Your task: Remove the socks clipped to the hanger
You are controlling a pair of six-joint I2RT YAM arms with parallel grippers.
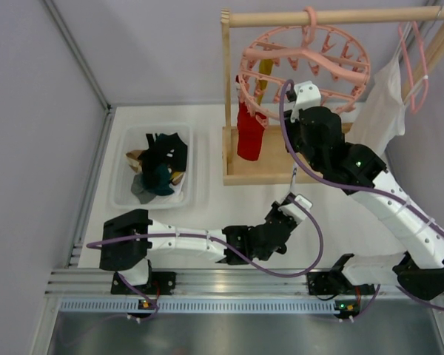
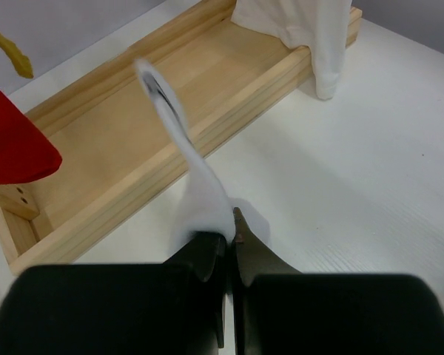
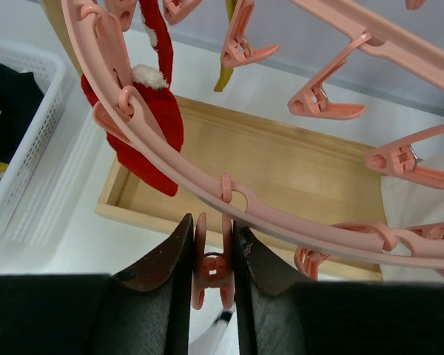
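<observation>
Now right pincer (image 3: pixel 212 237) squeezes a peg (image 3: pixel 211 275) under the hanger (image 3: pixel 281 216), left pincer (image 2: pixel 228 235) clamps a white cloth (image 2: pixel 200 185); slipping off the peg would re-clip it.

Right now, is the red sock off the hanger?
No. The red sock hangs clipped to the hanger at its rim.

The black fingers (image 3: pixel 166 259) pinch a pink plastic clip peg (image 3: pixel 211 270) dangling from the round pink plastic ring hanger (image 3: pixel 296 225); a red fabric sock (image 3: pixel 152 126) hangs clipped at its left rim.
</observation>
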